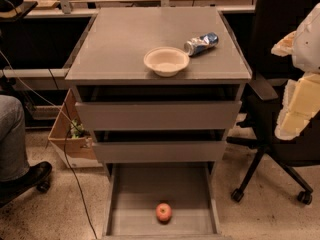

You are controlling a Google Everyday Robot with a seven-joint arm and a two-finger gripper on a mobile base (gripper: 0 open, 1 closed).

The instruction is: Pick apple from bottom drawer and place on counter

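Observation:
The apple (163,212), small and red-orange, lies on the grey floor of the open bottom drawer (145,194), near its front edge and about centred. The counter (125,39) is the flat grey cabinet top above the two shallower drawers. My gripper (299,91) shows as white and yellowish parts at the right edge, level with the upper drawers, well above and to the right of the apple. It touches nothing.
A cream bowl (166,60) and a crushed blue-silver can (201,43) sit on the counter's front right. A black office chair (280,149) stands to the right. A cardboard box (70,141), a cable and a person's leg and shoe (20,176) are at left.

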